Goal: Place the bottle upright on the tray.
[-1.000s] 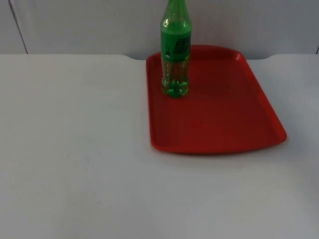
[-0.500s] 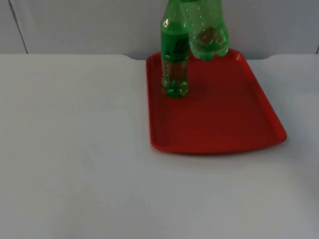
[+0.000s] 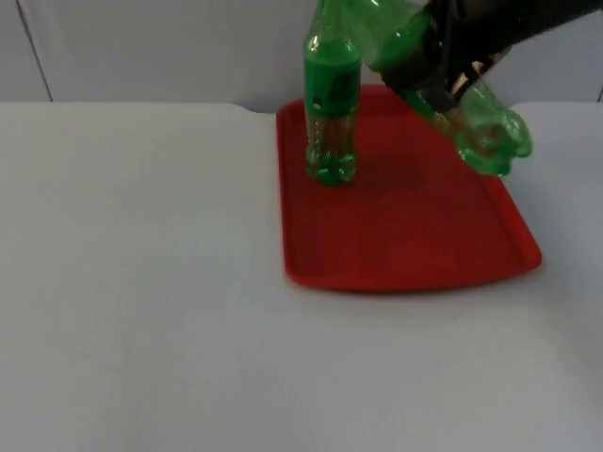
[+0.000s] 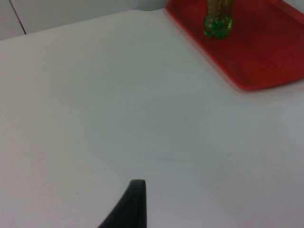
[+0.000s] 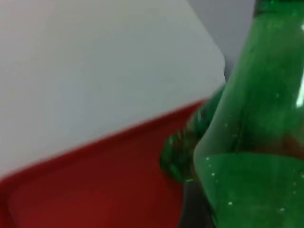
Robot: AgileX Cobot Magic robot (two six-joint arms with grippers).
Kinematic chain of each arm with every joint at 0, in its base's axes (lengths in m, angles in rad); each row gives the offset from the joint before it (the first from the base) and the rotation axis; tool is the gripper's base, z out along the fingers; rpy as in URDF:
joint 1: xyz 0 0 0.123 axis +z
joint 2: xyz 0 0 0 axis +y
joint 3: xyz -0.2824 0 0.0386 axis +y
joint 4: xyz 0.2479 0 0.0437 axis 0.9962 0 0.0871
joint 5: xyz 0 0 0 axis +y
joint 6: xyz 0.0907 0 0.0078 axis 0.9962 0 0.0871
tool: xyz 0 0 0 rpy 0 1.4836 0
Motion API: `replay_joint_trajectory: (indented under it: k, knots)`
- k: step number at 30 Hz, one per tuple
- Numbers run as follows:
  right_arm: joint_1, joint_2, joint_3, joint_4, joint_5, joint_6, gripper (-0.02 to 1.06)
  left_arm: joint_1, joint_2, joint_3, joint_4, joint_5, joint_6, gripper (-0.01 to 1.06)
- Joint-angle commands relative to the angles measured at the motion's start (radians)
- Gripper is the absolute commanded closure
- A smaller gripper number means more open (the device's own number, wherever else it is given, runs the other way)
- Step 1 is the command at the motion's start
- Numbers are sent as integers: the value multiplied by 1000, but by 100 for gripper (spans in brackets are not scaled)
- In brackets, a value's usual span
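A green bottle (image 3: pixel 331 104) stands upright on the back left part of the red tray (image 3: pixel 415 245). A second green bottle (image 3: pixel 476 127) hangs tilted above the tray's back right part, its base pointing toward the front right. My right gripper (image 3: pixel 435 68) is shut on its middle. The right wrist view has this held bottle (image 5: pixel 259 142) close up over the tray (image 5: pixel 95 190). My left gripper (image 4: pixel 134 204) waits over bare table well away from the tray (image 4: pixel 266 61); the upright bottle's base (image 4: pixel 218 26) is seen from there.
The white table (image 3: pixel 141 282) spreads wide to the left of the tray and in front of it. The grey partition wall (image 3: pixel 170 47) closes off the back. The tray's front half is bare.
The right arm has come into the top view with the second bottle. The bottle has moved right and down over the tray, tilting further. The upright bottle has not moved.
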Motion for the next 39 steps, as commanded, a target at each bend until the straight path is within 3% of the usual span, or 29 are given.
replay_joint_trajectory:
  k: [1, 3, 4, 7, 9, 10, 14, 15, 19, 20, 21, 23, 26, 27, 29, 31, 39]
  knots:
    - [-19, -25, -8, -249, -14, 217, 105, -3, -3, 4, 8, -6, -4, 0]
    - [-54, -32, -38, -451, -5, 431, 105, -3, -3, 4, 8, -6, -4, 0]
    - [-54, -32, -38, -451, -5, 431, 105, -3, -3, 4, 8, -6, -4, 0]
    - [-106, -34, -107, -497, -54, 770, 105, -3, -3, 4, 8, -6, -4, 0]
    - [-122, -38, -122, -465, -163, 944, 105, -3, -3, 4, 8, -6, -4, 0]
    - [-122, -38, -122, -465, -163, 944, 105, -3, -3, 4, 8, -6, -4, 0]
    - [-98, -38, -90, -335, -394, 974, 105, -3, -3, 4, 8, -6, -4, 0]
    - [-98, -38, -90, -335, -394, 974, 105, -3, -3, 4, 8, -6, -4, 0]
    - [-60, -38, -16, -360, -583, 1061, 105, -3, -3, 4, 8, -6, -4, 0]
    - [-52, -38, 5, -400, -633, 1113, 105, -3, -3, 4, 8, -6, -4, 0]
    - [-52, -38, 5, -400, -633, 1113, 105, -3, -3, 4, 8, -6, -4, 0]
    - [-52, -38, 41, -572, -697, 1310, 105, -3, -3, 4, 8, -6, -4, 0]
    - [-52, -38, 89, -985, -840, 1721, 105, -3, -3, 4, 8, -6, -4, 0]
    - [-52, -38, 89, -985, -840, 1721, 105, -3, -3, 4, 8, -6, -4, 0]
    - [-54, -38, 121, -1235, -968, 1909, 105, -3, -3, 4, 8, -6, -4, 0]
    - [-54, -38, 139, -1306, -1018, 1950, 105, -3, -3, 4, 8, -6, -4, 0]
    - [-48, -20, 200, -1322, -1110, 1950, 105, -3, -3, 4, 8, -6, -4, 0]
